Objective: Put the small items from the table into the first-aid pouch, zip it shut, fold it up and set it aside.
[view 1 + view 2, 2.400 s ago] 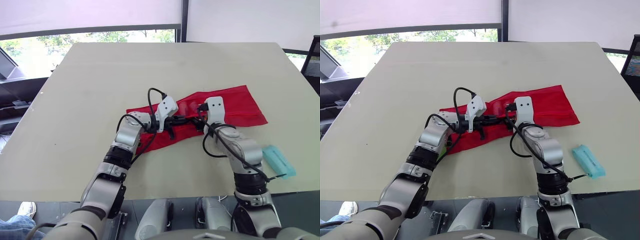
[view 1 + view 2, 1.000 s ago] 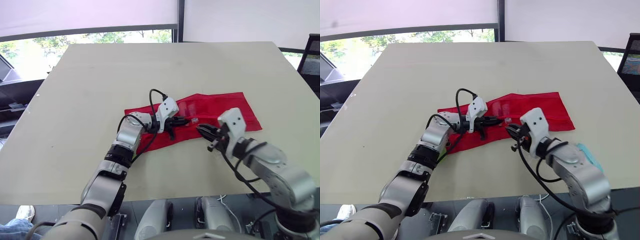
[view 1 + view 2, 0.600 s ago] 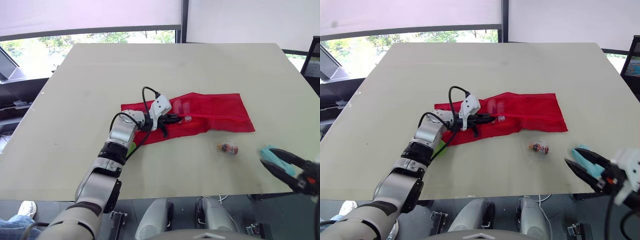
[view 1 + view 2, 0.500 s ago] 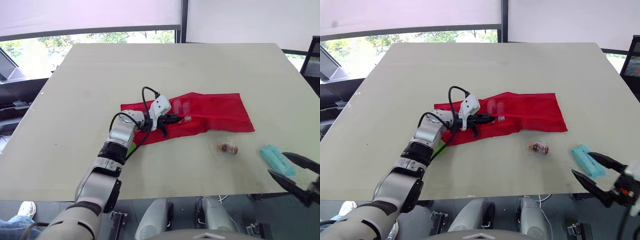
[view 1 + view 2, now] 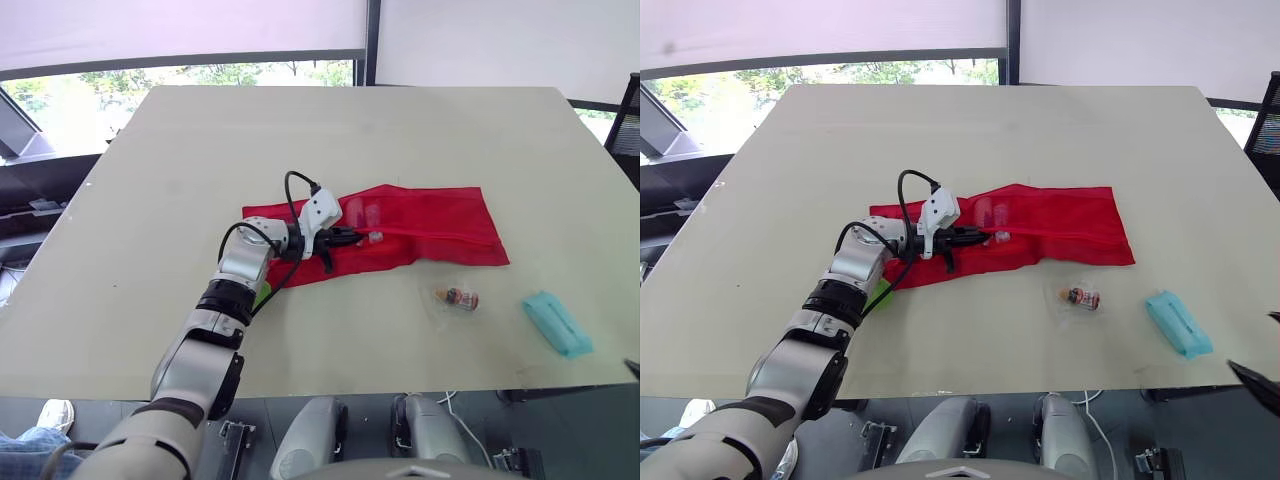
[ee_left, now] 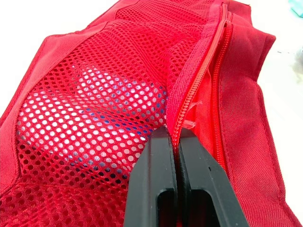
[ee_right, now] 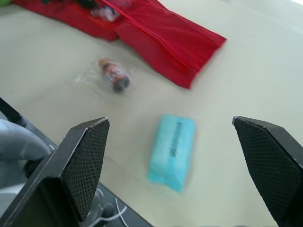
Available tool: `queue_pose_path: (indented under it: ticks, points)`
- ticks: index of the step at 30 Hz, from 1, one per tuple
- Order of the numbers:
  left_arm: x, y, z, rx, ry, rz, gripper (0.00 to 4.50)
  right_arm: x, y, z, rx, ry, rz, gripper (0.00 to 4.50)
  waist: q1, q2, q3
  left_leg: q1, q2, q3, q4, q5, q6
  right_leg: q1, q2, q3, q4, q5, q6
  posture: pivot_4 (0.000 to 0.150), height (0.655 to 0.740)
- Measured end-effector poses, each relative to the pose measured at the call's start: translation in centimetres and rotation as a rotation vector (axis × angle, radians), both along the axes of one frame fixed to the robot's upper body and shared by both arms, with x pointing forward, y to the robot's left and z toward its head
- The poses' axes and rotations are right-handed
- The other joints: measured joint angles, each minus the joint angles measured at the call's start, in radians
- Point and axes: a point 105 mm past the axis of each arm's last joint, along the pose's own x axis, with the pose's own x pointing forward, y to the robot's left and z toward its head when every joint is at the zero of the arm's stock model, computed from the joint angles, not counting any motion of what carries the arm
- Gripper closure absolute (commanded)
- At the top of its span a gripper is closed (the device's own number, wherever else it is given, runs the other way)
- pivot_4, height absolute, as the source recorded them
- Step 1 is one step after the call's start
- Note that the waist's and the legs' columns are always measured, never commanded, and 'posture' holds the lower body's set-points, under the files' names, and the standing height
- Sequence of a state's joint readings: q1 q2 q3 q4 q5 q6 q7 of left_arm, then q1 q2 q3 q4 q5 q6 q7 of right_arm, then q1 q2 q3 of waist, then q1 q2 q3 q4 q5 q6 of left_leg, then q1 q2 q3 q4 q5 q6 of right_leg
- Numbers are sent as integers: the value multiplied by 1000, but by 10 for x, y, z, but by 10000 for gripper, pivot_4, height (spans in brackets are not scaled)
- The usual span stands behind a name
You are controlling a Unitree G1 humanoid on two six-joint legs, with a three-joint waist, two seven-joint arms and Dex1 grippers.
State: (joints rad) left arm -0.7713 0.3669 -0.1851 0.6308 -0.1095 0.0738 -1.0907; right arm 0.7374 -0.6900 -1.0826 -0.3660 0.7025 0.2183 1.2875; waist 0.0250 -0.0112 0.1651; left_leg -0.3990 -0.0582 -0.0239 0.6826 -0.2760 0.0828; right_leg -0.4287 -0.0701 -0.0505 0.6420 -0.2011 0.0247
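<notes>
On the desk (image 5: 200, 150), the red pouch (image 5: 440, 225) lies flat in the middle, soft, limp mesh. The left fingers (image 6: 163, 156) are clenched on its zipper edge, the firmest place to hold. Near the right edge is the teal packet (image 5: 556, 323), probably light: pinch its narrow sides. The right fingers (image 7: 90, 156) hang spread wide above it. Between pouch and packet lies a tiny bagged vial (image 5: 458, 297), likely slippery.

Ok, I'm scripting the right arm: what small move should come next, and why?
Probably lower the right gripper onto the teal packet: it hangs open above it, and the left gripper pinches the zipper edge of the red pouch.
</notes>
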Motion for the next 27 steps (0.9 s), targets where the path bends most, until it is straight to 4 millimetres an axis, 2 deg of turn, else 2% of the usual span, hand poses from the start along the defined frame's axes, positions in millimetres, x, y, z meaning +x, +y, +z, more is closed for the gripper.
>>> queue_pose_path:
  ticks: [6, 14, 18, 21, 27]
  points:
    - [0, 0, -1, 0, -4, -6, 45000, -2, -3, 0, -25, 25, 31, 537, 0, 0, 0, 0, 0, 0, 0, 0, 0, 0, -1, 0, 0, 0, 0, 1500, 7395]
    - [0, -2, -1, -1, -5, -9, 45000, 13, 19, 4, -48, 17, 156, 537, 2, 0, 0, 0, 0, 0, 0, 0, 0, 0, -1, 0, 0, 0, 0, 1500, 7395]
    - [0, -5, -1, -2, -6, -9, 45000, 52, 50, -13, -46, -2, 232, 537, 6, -1, 0, -1, 1, 0, 1, 2, -3, 0, 0, -1, 0, 0, 0, 1500, 7395]
    - [0, -7, -1, -5, -7, -15, 45000, 68, 69, -28, -49, 16, 287, 537, 15, 0, 0, -1, 0, 0, 1, 2, -4, -1, 0, -1, 0, 0, 0, 1500, 7395]
    - [0, -7, 0, -4, -10, -14, 45000, 89, 86, -51, -128, 74, 348, 537, 16, 0, 0, -2, 0, 1, 2, 3, -5, 0, 0, -1, 0, 0, 0, 1500, 7395]
